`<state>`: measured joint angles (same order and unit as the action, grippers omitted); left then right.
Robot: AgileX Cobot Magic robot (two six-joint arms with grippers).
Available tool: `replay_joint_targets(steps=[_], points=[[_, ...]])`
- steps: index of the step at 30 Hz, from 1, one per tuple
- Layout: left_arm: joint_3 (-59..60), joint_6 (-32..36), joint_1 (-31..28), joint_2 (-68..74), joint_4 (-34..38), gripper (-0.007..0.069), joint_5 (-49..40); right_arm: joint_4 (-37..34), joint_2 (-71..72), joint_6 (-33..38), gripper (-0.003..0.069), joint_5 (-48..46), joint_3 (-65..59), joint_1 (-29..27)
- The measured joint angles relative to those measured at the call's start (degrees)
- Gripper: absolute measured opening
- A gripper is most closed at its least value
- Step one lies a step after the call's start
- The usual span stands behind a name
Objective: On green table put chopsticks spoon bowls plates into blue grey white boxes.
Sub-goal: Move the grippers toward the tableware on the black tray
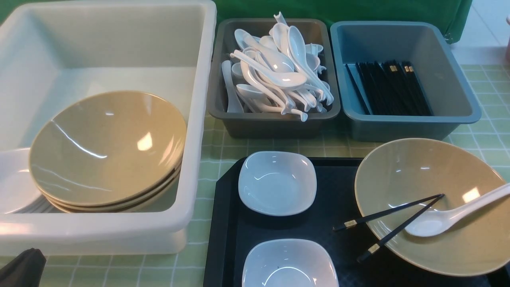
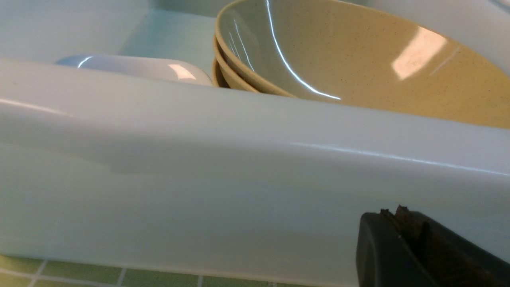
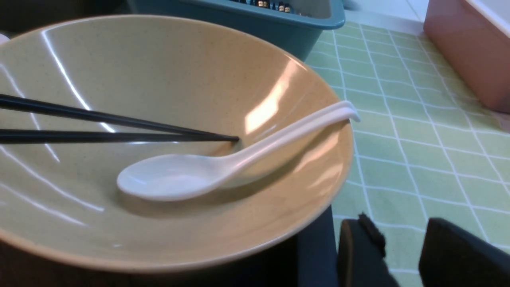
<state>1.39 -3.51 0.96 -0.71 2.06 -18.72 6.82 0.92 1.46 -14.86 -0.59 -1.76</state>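
Observation:
A tan bowl [image 1: 402, 179] on the black tray holds two chopsticks [image 1: 394, 213] and a white spoon [image 1: 446, 217]. Two white plates [image 1: 277, 183] [image 1: 289, 265] lie on the tray beside it. The white box [image 1: 199, 119] holds stacked bowls [image 1: 107, 147] and plates [image 1: 16, 183]. Spoons [image 1: 275, 71] fill the grey box [image 1: 275, 123]; chopsticks [image 1: 390, 87] lie in the blue box [image 1: 406, 127]. My left gripper [image 2: 394, 211] is shut and empty, low against the white box's near wall. My right gripper [image 3: 398, 223] stands open and empty over the green table [image 3: 418, 139], beside the bowl [image 3: 179, 71] with the spoon [image 3: 179, 179].
The black tray [image 1: 227, 223] covers the near middle of the green table [image 1: 223, 151]. A pink container [image 3: 462, 52] stands off to the right of the blue box. A dark green backdrop hangs behind the boxes.

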Motion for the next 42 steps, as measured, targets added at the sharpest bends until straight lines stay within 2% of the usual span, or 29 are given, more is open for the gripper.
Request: replay_joint_targets(steps=[31,36,42], points=[[0.00,0.00,0.00,0.00,0.00,-0.0001,0.00,0.00,0.00,0.00,0.0236,0.00,0.00,0.00],[0.00,0.00,0.00,0.00,-2.06,-0.0001,0.03,0.00,0.00,0.00,0.0236,0.00,0.00,0.00],[0.18,0.05,0.00,0.00,-3.46,-0.0001,1.59,0.00,0.00,0.00,0.0236,5.72,-0.75,0.00]])
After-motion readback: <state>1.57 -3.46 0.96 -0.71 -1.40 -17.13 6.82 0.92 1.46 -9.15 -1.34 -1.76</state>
